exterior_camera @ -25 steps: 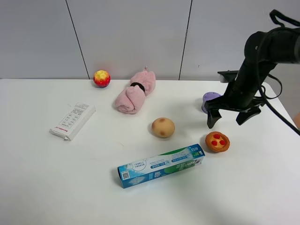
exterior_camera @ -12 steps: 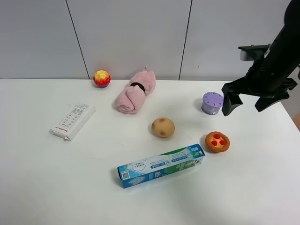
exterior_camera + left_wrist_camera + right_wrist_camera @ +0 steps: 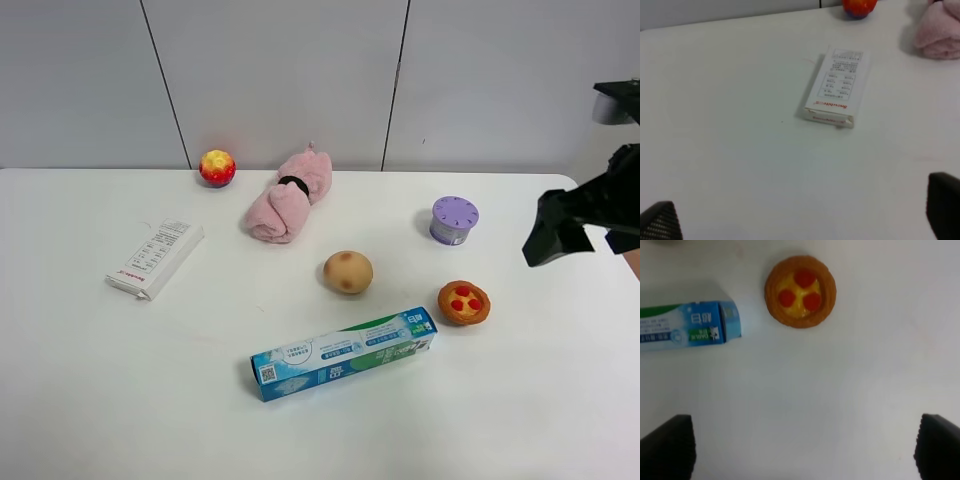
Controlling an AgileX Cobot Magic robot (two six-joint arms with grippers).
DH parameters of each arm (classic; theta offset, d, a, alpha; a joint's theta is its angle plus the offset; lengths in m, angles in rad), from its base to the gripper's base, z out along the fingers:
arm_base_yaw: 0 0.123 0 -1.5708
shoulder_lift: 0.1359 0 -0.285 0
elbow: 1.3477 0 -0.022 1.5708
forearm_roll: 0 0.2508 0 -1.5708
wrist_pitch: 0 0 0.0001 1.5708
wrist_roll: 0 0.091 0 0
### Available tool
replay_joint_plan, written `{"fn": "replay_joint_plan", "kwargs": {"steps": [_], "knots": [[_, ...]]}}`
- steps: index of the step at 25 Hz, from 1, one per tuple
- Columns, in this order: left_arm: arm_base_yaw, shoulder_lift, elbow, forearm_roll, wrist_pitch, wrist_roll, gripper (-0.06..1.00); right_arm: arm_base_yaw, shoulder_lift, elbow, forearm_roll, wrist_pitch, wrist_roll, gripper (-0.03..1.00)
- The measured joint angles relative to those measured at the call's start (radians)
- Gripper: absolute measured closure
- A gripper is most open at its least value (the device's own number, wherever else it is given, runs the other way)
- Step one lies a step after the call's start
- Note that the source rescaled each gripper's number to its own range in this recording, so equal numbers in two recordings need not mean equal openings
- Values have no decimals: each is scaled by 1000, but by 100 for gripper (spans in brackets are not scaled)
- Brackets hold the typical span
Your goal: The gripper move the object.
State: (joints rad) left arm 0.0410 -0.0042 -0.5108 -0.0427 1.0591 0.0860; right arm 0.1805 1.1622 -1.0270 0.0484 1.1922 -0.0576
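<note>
The tart (image 3: 464, 302) sits on the white table (image 3: 150, 400), on its right half, just beside the right end of the toothpaste box (image 3: 343, 354) without clearly touching it. The right claw (image 3: 580, 225) hangs at the table's right edge, above and well apart from the tart; from it the tart lies toward the table's middle and a little nearer the front. In the right wrist view the tart (image 3: 800, 291) shows whole, ahead of the widely spread fingertips (image 3: 670, 445), with nothing between them. The right arm is much the nearer; the left claw (image 3: 800, 220), also spread wide and empty, looks over the white carton (image 3: 835, 87) at the far left side.

The tart is round, so no grip axis matters. Bare table lies to its right and front, giving room to lower the fingers and to carry it. The box end crowds its left side, and the purple jar (image 3: 454, 220) stands behind it, apart.
</note>
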Motion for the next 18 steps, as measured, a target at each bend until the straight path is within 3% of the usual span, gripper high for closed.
{"fn": "replay_joint_plan", "kwargs": {"steps": [10,18], "knots": [[0,0,0,0,0,0,-6,0,-358,346,-1,-111,0,26],[0,0,0,0,0,0,-6,0,-584,509,-9,-153,0,26]]}}
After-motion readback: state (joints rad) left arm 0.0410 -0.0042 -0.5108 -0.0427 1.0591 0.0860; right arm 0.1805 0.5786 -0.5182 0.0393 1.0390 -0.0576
